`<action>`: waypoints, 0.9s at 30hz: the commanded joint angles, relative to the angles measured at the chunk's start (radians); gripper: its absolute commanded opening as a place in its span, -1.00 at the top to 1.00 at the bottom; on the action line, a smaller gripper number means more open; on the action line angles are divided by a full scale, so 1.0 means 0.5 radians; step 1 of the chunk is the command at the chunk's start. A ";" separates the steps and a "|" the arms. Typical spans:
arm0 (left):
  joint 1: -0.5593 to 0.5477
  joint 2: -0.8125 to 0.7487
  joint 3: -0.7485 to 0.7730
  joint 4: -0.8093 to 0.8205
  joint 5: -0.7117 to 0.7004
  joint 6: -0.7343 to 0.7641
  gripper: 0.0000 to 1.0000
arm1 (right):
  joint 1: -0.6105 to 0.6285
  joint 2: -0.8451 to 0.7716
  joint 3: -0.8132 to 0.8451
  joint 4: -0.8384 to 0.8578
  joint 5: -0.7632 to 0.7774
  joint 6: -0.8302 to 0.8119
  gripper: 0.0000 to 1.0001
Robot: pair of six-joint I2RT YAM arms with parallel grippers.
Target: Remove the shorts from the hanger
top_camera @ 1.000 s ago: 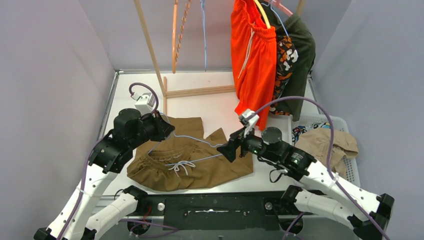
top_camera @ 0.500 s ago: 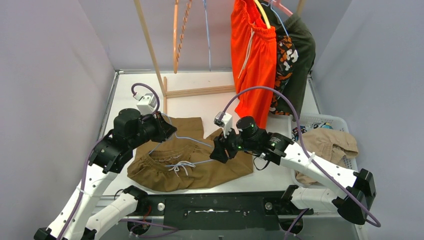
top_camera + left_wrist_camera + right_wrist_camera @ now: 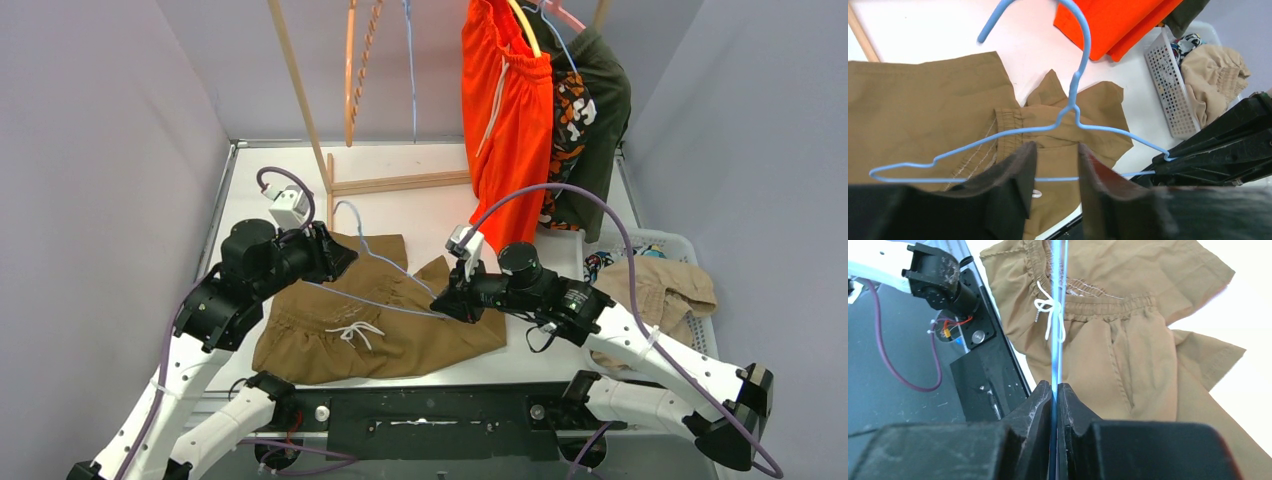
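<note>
Brown shorts (image 3: 370, 335) with a white drawstring lie flat on the table. A blue wire hanger (image 3: 1075, 85) hovers just above them, free of the cloth. My right gripper (image 3: 450, 305) is shut on the hanger's right end, and in the right wrist view the wire (image 3: 1057, 315) runs out from between its pressed fingers (image 3: 1043, 400). My left gripper (image 3: 1057, 150) is open, with the hanger's bottom bar crossing the gap between its jaws. Orange-red shorts (image 3: 505, 130), camouflage shorts (image 3: 570, 115) and dark green shorts (image 3: 605, 110) hang on the rack at the back right.
A white basket (image 3: 690, 340) at the right holds beige shorts (image 3: 655, 285) and a printed pair. The wooden rack post (image 3: 300, 100) and its base bar (image 3: 400, 183) stand behind the brown shorts. Empty orange (image 3: 350, 80) and blue (image 3: 410, 70) hangers dangle from the rail.
My right gripper moved in from the right and shut on the hanger's right end. My left gripper opened and let go of the wire. The hanger's hook tipped up off the shorts.
</note>
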 commanded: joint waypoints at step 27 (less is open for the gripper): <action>0.006 -0.405 -0.396 0.080 -0.740 -0.021 -0.61 | -0.059 -0.272 0.057 -0.262 0.971 0.130 1.00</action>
